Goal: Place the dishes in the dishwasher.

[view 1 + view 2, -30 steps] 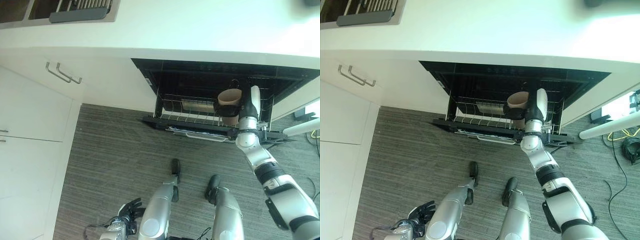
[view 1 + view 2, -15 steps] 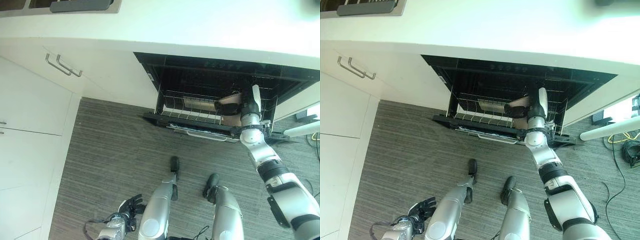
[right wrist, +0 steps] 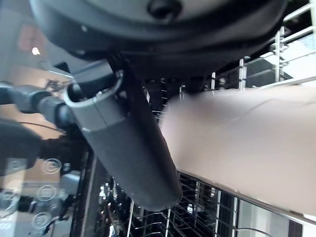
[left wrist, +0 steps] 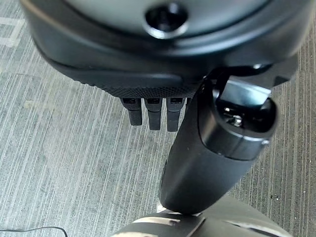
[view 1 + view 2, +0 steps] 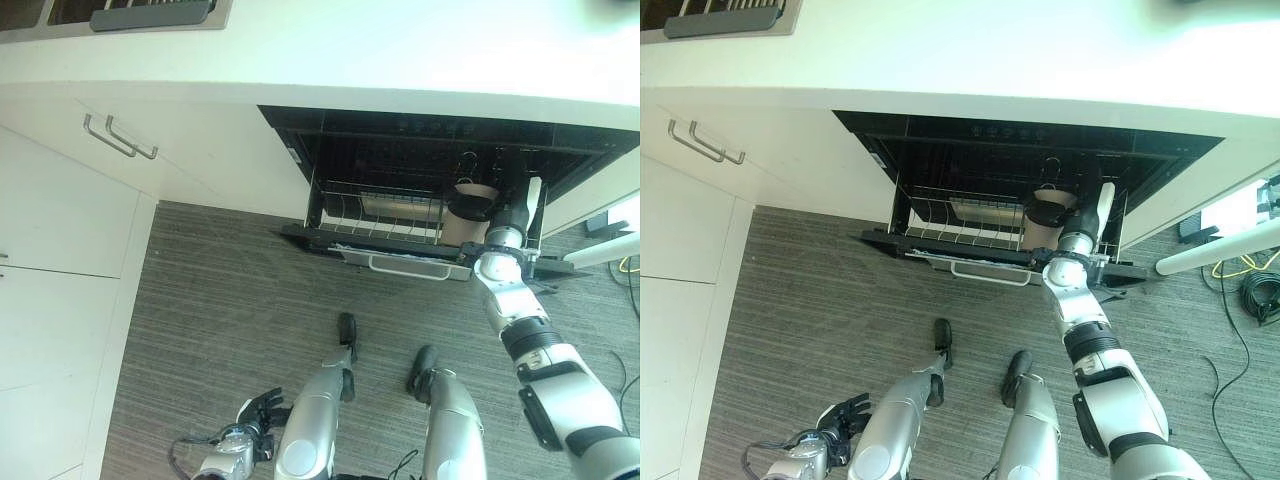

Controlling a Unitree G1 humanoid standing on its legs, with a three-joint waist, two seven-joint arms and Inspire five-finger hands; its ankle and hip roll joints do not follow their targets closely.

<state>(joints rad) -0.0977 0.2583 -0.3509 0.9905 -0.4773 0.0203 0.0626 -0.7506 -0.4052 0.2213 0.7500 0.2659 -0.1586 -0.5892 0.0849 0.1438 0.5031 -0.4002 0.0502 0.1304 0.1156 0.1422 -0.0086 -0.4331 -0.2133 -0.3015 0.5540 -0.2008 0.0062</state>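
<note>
Reaching into the open dishwasher [image 5: 420, 140] under the white counter [image 5: 400, 50], with the right hand [image 5: 478, 208] wrapped around a beige cup [image 5: 468, 222], thumb and fingers curled against its side. Holding that cup upright at the right end of the pulled-out wire rack [image 5: 375, 215], the hand's dark fingers across it, just in front of the dishwasher's dark interior. Seen from the right wrist: thumb [image 3: 131, 148] pressed along the cup's pale wall [image 3: 247, 143], rack wires running behind and below it. Showing through the empty wires further left in the same rack, the pale door panel [image 5: 385, 207]. Hanging low over the grey striped floor [image 5: 220, 300], the left hand [image 5: 250, 420], fingers loosely spread and gripping nothing. White cabinet doors with metal handles [image 5: 120, 138] off to the left, a sink edge [image 5: 150, 14] up at the counter's far corner.
</note>
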